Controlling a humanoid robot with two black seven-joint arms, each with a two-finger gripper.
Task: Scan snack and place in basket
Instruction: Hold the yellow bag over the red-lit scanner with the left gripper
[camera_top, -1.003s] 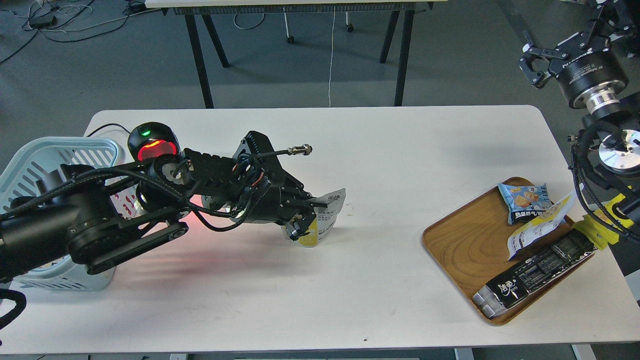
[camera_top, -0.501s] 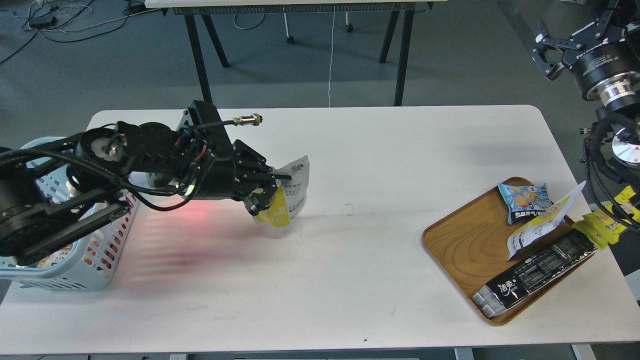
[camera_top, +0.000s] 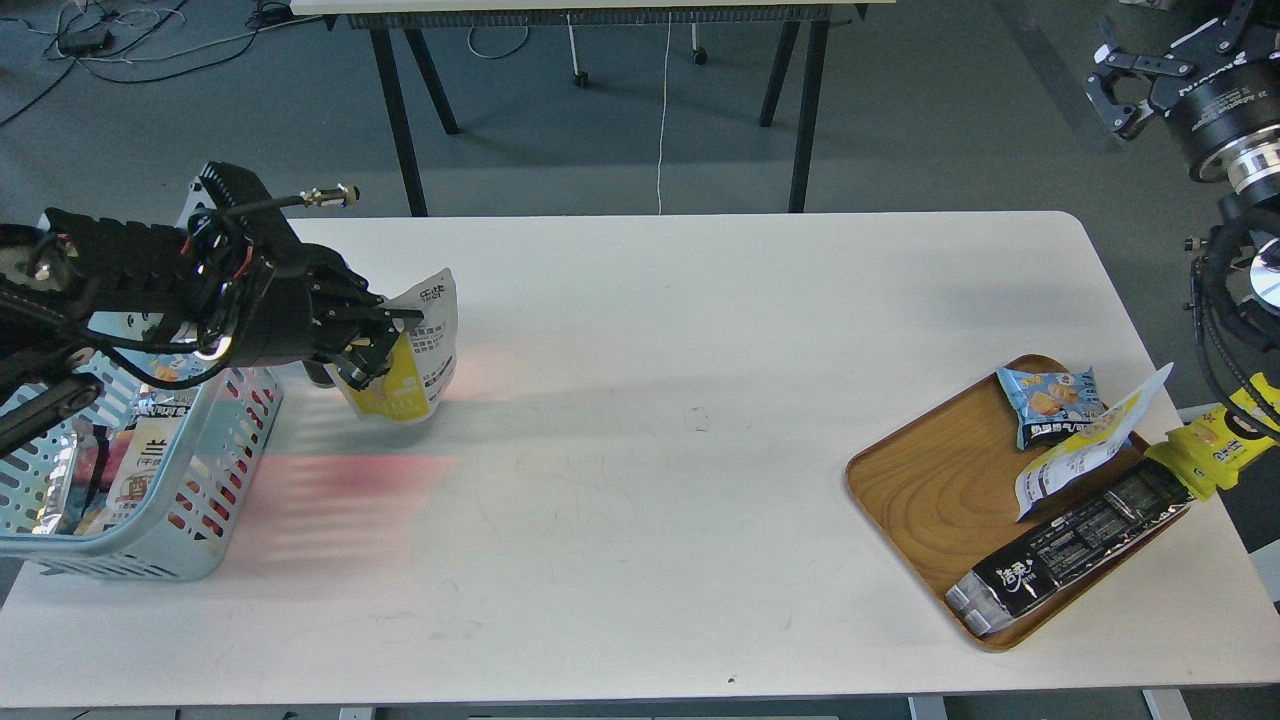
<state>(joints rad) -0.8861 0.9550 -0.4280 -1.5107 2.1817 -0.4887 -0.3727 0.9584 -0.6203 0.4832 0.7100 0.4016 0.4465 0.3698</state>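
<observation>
The left gripper (camera_top: 375, 340), a black 2-finger unit with exposed red and black wiring behind it, is clamped on the small stand-up snack pouch (camera_top: 415, 360). The pouch is glossy film, yellow low on its body and white with dark printed text on its upper part and top edge. It hangs tilted above the white, matte, rounded-corner tabletop (camera_top: 640, 450), just beside the right rim of the light blue plastic basket (camera_top: 215, 470) and outside it. A soft red glow lies on the tabletop below the pouch and beside the basket.

The basket has slotted side walls and a rounded rectangular rim. It stands at the left edge of the tabletop and holds several printed packets (camera_top: 135, 470); their shapes are partly hidden by the left arm and the basket wall.

The right gripper (camera_top: 1125, 85), black metal with a silver ring on the wrist behind it, is raised at the upper right, well apart from the tabletop. Its fingers stand spread with nothing between them.

A rounded wooden tray (camera_top: 925, 480) with visible grain lies near the right edge of the tabletop. It holds 3 items: a small blue crinkled packet (camera_top: 1050, 400) at the far end, a white and yellow pouch (camera_top: 1085, 450) leaning across the middle, and a long black glossy packet (camera_top: 1070, 545) with white print lying along the near right rim, 1 end overhanging it.
</observation>
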